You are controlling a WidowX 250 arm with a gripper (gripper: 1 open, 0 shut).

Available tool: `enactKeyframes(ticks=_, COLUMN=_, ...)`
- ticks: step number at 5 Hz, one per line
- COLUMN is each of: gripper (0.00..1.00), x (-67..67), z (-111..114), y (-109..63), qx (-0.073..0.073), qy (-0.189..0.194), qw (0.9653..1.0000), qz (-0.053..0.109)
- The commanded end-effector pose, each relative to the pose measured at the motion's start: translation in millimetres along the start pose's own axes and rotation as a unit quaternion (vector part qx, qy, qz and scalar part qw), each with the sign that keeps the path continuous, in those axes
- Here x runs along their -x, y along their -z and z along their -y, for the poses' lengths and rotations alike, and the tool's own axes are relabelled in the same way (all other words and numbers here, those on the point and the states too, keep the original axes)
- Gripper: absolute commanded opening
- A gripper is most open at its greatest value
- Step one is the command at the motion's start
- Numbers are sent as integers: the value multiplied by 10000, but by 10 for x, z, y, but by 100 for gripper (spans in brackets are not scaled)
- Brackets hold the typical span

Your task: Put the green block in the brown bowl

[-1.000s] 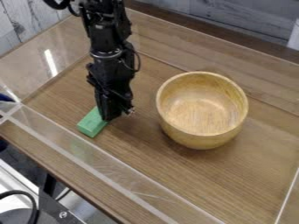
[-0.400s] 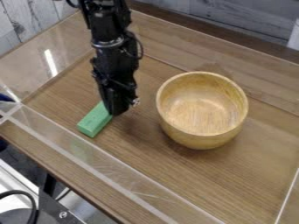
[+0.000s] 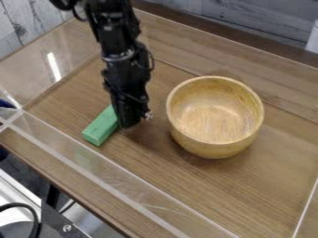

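Pointing down, the black pincer (image 3: pixel 129 116) is closed at the flat bright-green rectangular block's (image 3: pixel 99 127) end, its grip unclear; the round light-brown wooden bowl (image 3: pixel 218 145) sits nearby.

A wood-grain tabletop (image 3: pixel 211 197) sits inside clear plastic walls (image 3: pixel 77 156), with black cables (image 3: pixel 18 219) at the lower left.

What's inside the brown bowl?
Only bare wood shows inside the brown bowl; the green block lies outside on the table. The bowl's near rim hides a strip of the inside wall closest to the camera.
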State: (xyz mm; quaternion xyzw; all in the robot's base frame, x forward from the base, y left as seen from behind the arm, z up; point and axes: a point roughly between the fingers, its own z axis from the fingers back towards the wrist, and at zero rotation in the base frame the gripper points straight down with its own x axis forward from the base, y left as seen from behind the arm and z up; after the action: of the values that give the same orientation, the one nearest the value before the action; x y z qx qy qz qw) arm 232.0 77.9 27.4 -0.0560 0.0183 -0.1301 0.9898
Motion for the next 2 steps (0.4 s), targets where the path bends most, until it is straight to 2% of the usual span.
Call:
enactKeyframes(ticks=1, gripper=0, x=-36, z=-83, y=-33, qx=-25, qy=-44, qw=9999, qz=98)
enactKeyframes(ticks=2, gripper=100, x=-17, z=-84, y=-86, qx=94, qy=-93, qw=9999, qz=81)
